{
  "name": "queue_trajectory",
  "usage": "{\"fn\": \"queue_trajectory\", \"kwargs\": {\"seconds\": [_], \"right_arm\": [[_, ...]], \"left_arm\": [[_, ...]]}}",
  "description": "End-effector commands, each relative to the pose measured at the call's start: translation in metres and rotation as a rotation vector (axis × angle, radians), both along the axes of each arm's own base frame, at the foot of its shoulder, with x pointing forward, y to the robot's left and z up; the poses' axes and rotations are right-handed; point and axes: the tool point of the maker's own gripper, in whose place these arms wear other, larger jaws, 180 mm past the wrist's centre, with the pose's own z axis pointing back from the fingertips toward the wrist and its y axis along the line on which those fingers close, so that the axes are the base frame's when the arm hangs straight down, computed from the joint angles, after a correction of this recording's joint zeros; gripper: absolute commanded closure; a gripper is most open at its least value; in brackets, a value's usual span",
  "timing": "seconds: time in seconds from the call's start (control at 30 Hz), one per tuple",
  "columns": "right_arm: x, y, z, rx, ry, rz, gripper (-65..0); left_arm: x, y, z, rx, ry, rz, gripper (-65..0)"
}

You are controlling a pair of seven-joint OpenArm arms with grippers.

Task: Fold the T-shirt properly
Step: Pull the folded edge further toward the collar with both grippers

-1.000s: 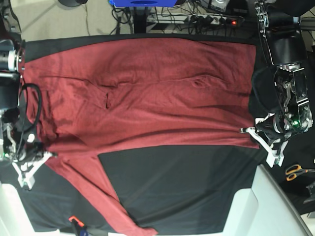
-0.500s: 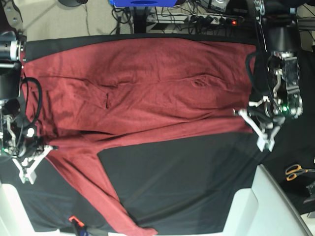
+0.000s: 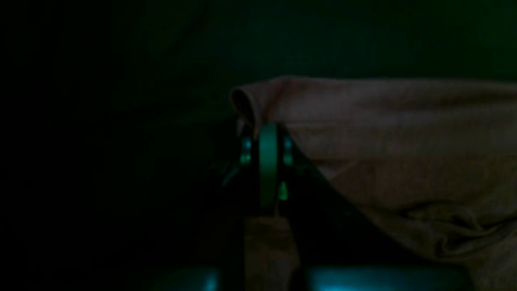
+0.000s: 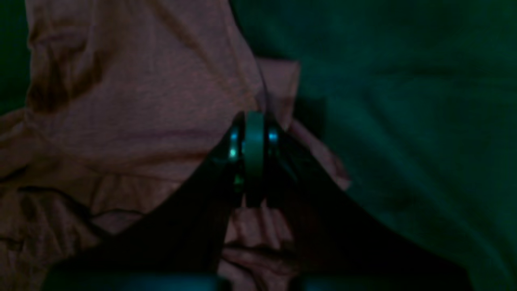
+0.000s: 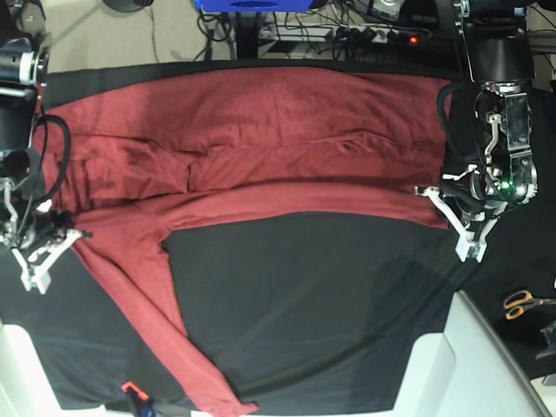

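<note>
**Ana:** What do I have in the left wrist view?

**Me:** It is very dark. I see my left gripper (image 3: 268,133) with its jaws pressed together on a rolled edge of the T-shirt (image 3: 404,161). The cloth bulges just above the fingertips and spreads off to the right; a strip of it also shows below, between the finger bases.

**Ana:** And the right wrist?

**Me:** Much the same. My right gripper (image 4: 254,125) is clamped on the T-shirt (image 4: 141,121), jaws together, with the fabric filling the left half of the view and a small flap poking out just right of the tips. The black table cloth (image 4: 404,121) lies to the right.

**Ana:** Base view?

**Me:** The T-shirt (image 5: 261,148) lies across the far half of the black table cloth (image 5: 313,304), its near edge running from one gripper to the other. My left gripper (image 5: 434,193) pinches that edge at the view's right, my right gripper (image 5: 74,234) at the view's left. One sleeve (image 5: 174,330) trails diagonally toward the near edge. Scissors (image 5: 521,304) lie off the cloth, at the right.
</note>
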Motion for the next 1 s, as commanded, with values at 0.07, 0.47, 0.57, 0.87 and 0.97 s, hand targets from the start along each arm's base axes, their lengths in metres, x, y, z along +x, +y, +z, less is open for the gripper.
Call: {"fn": "queue_trajectory", "kwargs": {"seconds": [0.07,0.47,0.57,0.87,0.97], "right_arm": [[0.009,-0.011,0.014,-0.015,-0.038,-0.009,0.0],[-0.003,-0.018,0.031,-0.007,-0.051,-0.054,0.0],[-0.008,-0.012,0.032,-0.001,-0.040,-0.050,0.0],[-0.032,-0.014,0.015,0.032,0.015,-0.098,0.0],[-0.039,-0.013,0.010,0.034,0.031,-0.100,0.0]], "left_arm": [[0.011,0.011,0.016,0.032,-0.045,-0.008,0.0],[-0.002,0.011,0.012,0.041,0.007,-0.027,0.0],[-0.009,0.001,0.013,0.041,0.006,-0.084,0.0],[-0.028,-0.003,0.004,0.045,0.033,-0.096,0.0],[-0.035,-0.001,0.001,0.049,0.047,-0.098,0.0]]}}
